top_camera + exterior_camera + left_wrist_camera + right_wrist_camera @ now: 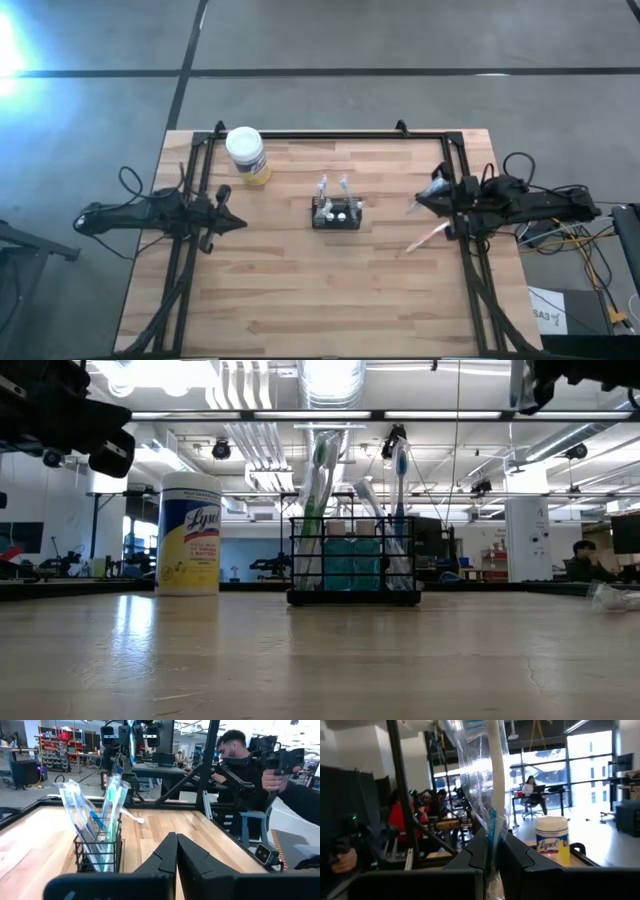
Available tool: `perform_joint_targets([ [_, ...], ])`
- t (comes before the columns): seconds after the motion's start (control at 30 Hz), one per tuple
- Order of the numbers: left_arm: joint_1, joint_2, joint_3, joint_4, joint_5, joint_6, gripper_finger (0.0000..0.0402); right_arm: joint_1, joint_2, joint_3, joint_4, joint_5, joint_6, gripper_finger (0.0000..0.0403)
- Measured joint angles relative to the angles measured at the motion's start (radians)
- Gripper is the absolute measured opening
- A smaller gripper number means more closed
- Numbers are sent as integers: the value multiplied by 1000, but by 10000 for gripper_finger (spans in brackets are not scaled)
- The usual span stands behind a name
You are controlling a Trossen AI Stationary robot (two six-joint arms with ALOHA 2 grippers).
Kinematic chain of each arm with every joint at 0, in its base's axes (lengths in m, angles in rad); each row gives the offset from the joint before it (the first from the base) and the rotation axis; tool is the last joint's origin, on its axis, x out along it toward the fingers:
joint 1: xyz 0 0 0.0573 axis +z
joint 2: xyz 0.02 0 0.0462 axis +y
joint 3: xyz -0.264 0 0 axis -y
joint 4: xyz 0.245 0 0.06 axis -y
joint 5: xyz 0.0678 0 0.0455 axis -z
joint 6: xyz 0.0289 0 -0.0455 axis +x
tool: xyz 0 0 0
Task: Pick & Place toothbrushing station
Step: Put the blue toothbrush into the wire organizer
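The station, a black wire holder, stood upright near the middle of the table, slightly toward the far edge. Several toothbrushes stuck up out of it, some in clear wrappers, with teal items low inside. Nothing gripped it.

The wipes jar stood upright on the table to the left of the station and farther back, well apart from it. In the low view it showed left of the station, white lid, yellow label.

A loose toothbrush lay flat on the table to the right of the station, near the right frame rail, apart from the holder.

The left gripper sat at the table's left side, over the frame rail, pointing toward the station and well apart from it. Its fingers were pressed together with nothing between them.

The right gripper was at the table's right side, near the rail, pointing toward the station. Its fingers were clamped narrow on a wrapped toothbrush, white handle in clear plastic, sticking out past the tips.

A person sat beyond the table's edge in the left wrist view, hand on a dark handle. Another person sat at a desk far off in the right wrist view.
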Motion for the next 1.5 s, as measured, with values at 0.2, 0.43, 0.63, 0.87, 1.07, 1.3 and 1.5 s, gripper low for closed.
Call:
perform_joint_targets([
  [0.2,0,1,-2,1,3,-27,15,0,-128,-95,1,18,25,22],
  [0.43,0,1,-2,1,3,-50,4,0,-242,-193,-1,20,24,22],
  [0.63,0,1,-2,-3,4,-53,16,0,-292,-249,11,19,-4,22],
  [0.87,0,1,-22,-6,5,-54,6,0,-292,-281,22,19,-7,22],
  [1.07,0,1,-37,-7,5,-54,8,0,-284,-281,72,42,-6,22],
  [1.3,0,1,-44,23,-5,-24,13,0,-155,-279,316,71,-38,22],
  [1.5,0,1,-51,33,-5,-19,4,0,69,-279,525,70,-63,22],
])
